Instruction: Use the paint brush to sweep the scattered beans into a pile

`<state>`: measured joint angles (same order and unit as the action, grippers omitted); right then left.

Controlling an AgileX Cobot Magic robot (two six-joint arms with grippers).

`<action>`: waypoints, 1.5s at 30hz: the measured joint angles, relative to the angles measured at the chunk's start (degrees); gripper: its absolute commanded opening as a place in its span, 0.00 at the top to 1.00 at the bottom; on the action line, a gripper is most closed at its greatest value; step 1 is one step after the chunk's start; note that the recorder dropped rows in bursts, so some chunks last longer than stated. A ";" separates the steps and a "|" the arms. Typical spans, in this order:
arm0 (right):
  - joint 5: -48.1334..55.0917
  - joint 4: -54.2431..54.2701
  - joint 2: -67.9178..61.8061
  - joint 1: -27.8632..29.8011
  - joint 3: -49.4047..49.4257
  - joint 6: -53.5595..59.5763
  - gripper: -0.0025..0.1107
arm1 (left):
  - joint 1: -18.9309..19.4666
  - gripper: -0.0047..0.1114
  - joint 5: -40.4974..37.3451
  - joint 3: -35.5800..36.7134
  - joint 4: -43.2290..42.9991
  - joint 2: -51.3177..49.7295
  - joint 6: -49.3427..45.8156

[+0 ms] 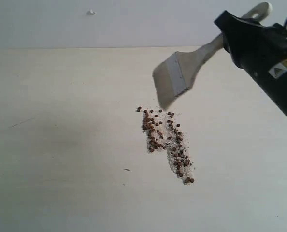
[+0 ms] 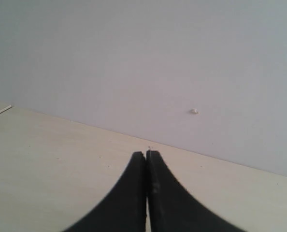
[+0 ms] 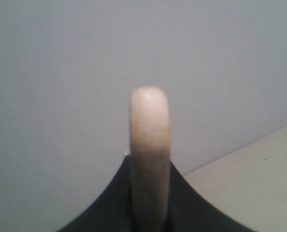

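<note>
The beans (image 1: 165, 142), tiny reddish-brown ones mixed with white grains, lie in a long slanted band on the pale table (image 1: 61, 145). The paint brush (image 1: 182, 72) hangs tilted in the air just above the band's far end, with its whitish bristles (image 1: 164, 89) lowest. My right gripper (image 1: 230, 30) is shut on the cream handle, whose end (image 3: 148, 130) sticks out between the black fingers in the right wrist view. My left gripper (image 2: 146, 155) is shut with nothing in it, high over bare table; it does not show in the exterior view.
A pale wall (image 1: 134, 21) rises behind the table's far edge, with a small white mark (image 1: 91, 12) on it. A thin dark scratch (image 1: 21, 123) and a tiny speck (image 1: 126, 169) lie on the table left of the beans.
</note>
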<state>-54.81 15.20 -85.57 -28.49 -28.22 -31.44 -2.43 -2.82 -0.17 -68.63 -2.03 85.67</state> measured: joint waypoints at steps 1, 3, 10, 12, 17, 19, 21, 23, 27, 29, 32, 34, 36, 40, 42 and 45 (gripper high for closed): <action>0.26 1.11 -1.12 -1.53 -1.92 1.46 0.98 | 0.00 0.96 0.00 0.00 0.00 0.00 0.00; 0.91 4.01 -3.36 -4.60 -5.38 5.62 0.98 | 0.00 0.96 0.00 0.00 0.00 0.00 0.00; -2.86 27.45 -12.48 -16.86 -16.52 23.67 0.98 | 0.00 0.96 0.00 0.00 0.00 0.00 0.00; -6.56 34.19 -16.02 -19.80 -19.42 25.91 0.98 | 0.00 0.96 0.00 0.00 0.00 0.00 0.00; -12.14 44.39 -23.95 -23.24 -26.41 27.54 0.98 | 0.00 0.96 0.00 0.00 0.00 0.00 0.00; -12.57 45.80 -26.67 -23.44 -28.77 27.76 0.98 | 0.00 0.96 0.00 0.00 0.00 0.00 0.00; -12.85 47.05 -28.89 -23.44 -30.67 27.76 0.98 | 0.00 0.96 0.00 0.00 0.00 0.00 0.00; -12.95 48.47 -30.48 -23.44 -32.14 27.49 0.98 | 0.00 0.96 0.00 0.00 0.00 0.00 0.00; -13.64 49.73 -32.67 -23.44 -33.88 25.63 0.98 | 0.00 0.96 0.00 0.00 0.00 0.00 0.00; -13.77 49.73 -33.23 -23.44 -34.40 24.18 0.98 | 0.00 0.96 0.00 0.00 0.00 0.00 0.00; -13.44 49.73 -33.52 -23.44 -34.47 23.18 0.98 | 0.00 0.96 0.00 0.00 0.00 0.00 0.00; -12.53 49.86 -33.52 -23.44 -34.47 24.84 0.98 | 0.00 0.96 0.00 0.00 0.00 0.00 0.00; -11.89 51.14 -33.73 -23.44 -34.52 25.94 0.98 | 0.00 0.96 0.00 0.00 0.00 0.00 0.00; -11.89 57.70 -34.49 -23.44 -34.66 29.92 0.98 | 0.00 0.96 0.00 0.00 0.00 0.00 0.00; -11.89 59.85 -34.76 -23.16 -34.66 32.89 0.98 | 0.00 0.96 0.00 0.00 0.00 0.00 0.00; -12.33 60.92 -35.47 -23.03 -34.75 34.88 0.98 | 0.00 0.96 0.00 0.00 0.00 0.00 0.00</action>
<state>-67.14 76.12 -121.04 -51.52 -62.97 3.45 -2.43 -2.82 -0.17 -68.63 -2.03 85.67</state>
